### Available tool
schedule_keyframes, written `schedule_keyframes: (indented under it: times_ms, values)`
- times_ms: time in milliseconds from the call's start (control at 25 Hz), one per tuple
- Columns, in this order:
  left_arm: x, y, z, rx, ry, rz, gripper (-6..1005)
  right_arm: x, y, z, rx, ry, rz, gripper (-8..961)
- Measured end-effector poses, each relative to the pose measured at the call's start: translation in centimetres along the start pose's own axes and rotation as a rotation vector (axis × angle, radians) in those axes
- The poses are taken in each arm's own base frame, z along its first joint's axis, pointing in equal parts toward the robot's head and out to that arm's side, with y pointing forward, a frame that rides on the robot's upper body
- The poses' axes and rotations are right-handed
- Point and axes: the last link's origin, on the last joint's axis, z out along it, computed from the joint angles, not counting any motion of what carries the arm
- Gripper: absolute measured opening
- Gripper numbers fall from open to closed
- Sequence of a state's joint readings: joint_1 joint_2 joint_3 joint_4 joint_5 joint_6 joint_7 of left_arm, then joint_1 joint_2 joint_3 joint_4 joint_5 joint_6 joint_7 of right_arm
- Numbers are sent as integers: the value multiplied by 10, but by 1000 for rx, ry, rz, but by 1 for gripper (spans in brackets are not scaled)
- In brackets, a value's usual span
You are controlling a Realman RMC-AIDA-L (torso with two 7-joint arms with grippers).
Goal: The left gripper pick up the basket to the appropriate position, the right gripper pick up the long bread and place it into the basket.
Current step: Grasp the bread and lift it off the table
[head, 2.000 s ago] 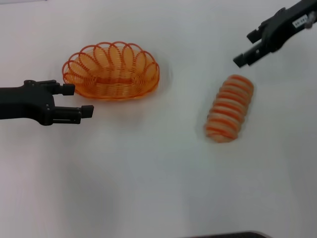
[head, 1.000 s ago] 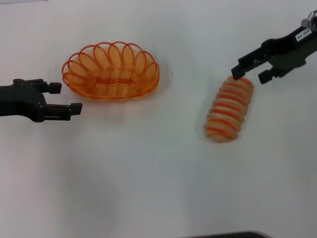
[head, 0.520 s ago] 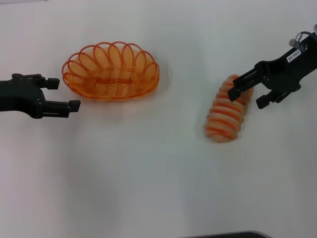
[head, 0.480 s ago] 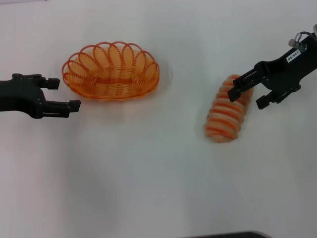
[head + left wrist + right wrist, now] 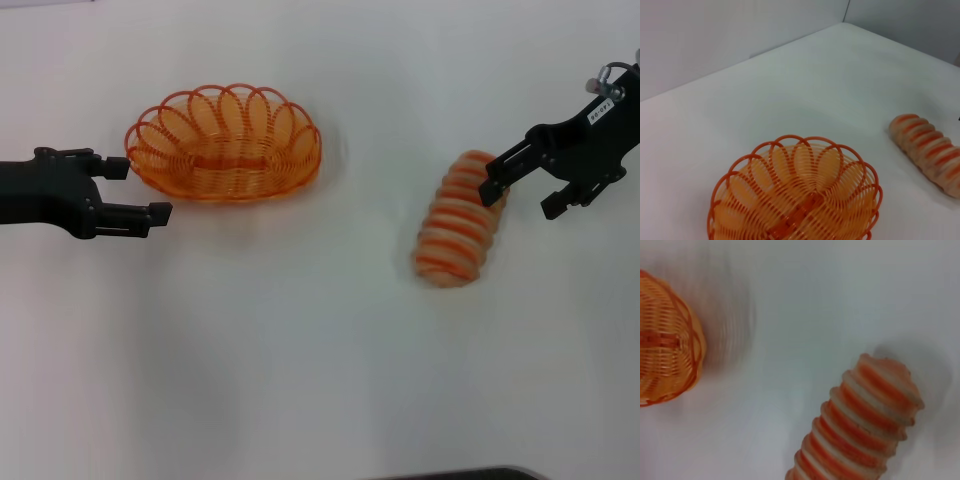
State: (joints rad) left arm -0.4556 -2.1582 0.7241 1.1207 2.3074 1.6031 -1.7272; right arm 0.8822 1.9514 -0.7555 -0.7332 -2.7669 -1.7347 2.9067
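Note:
The orange wire basket (image 5: 224,143) stands empty on the white table, left of centre; it also shows in the left wrist view (image 5: 795,197) and the right wrist view (image 5: 665,337). My left gripper (image 5: 139,190) is open just left of the basket's left end, one finger close to the rim. The long bread (image 5: 461,220), pale tan with orange stripes, lies on the table at the right; it shows in the left wrist view (image 5: 930,152) and the right wrist view (image 5: 862,427) too. My right gripper (image 5: 522,199) is open at the bread's far right end, one finger over it.
The white table (image 5: 300,340) spreads under everything. A dark edge (image 5: 460,474) shows at the bottom of the head view. A grey wall (image 5: 740,25) stands behind the table in the left wrist view.
My right gripper came down from the far right to the bread's far end, then drew slightly right. My left gripper drew back left, then moved toward the basket's left end.

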Motion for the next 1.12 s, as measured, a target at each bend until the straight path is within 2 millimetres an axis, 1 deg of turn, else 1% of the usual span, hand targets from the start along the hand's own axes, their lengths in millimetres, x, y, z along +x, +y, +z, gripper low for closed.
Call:
schedule_keyframes:
  times_ms: [520, 720, 1120]
  values:
    - [0, 0, 1, 0, 2, -3, 887, -13, 2, 11, 10, -55, 20, 879]
    - [-1, 0, 1, -1, 1, -6, 887, -15, 4, 15, 10, -50, 30, 875]
    - [0, 1, 3, -3, -5, 6, 887, -17, 3, 25, 11, -58, 63, 866]
